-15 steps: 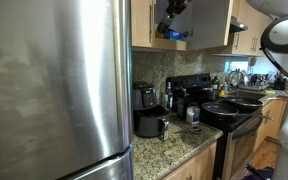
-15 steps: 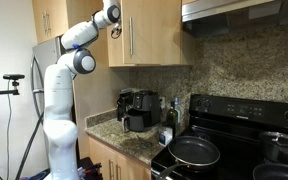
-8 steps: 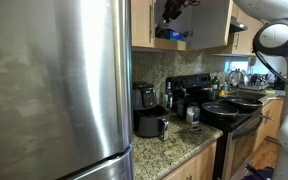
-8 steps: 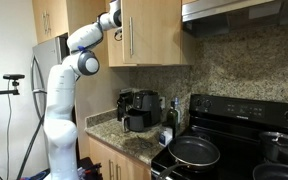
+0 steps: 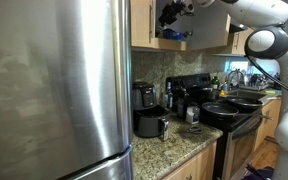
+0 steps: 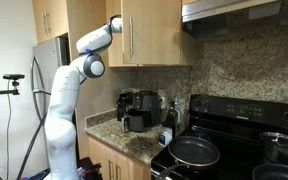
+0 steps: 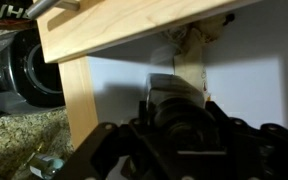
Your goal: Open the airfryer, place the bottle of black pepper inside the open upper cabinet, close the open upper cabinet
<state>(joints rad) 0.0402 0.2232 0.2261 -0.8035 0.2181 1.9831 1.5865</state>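
Writing: bottle label too blurred to read. Gripper (image 7: pixel 172 104) sits inside upper cabinet (image 7: pixel 82 35); honey-wood frame above and to one side of it, white interior beyond. Jaws part-closed, pinching bottle of black pepper (image 7: pixel 165 87): dark cap, clear body, lower part hidden behind fingers. Airfryer (image 5: pixel 150 124): black, drawer pulled out, well below gripper on counter (image 5: pixel 174 150). Blue and yellow items (image 5: pixel 174 34) just beneath gripper, details indistinct.

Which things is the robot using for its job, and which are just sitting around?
For the job: light wood upper cabinet, black boxy airfryer with its drawer pulled out, robot gripper up in the cabinet.
Just lying about: shiny steel fridge, black frying pans, black stove.
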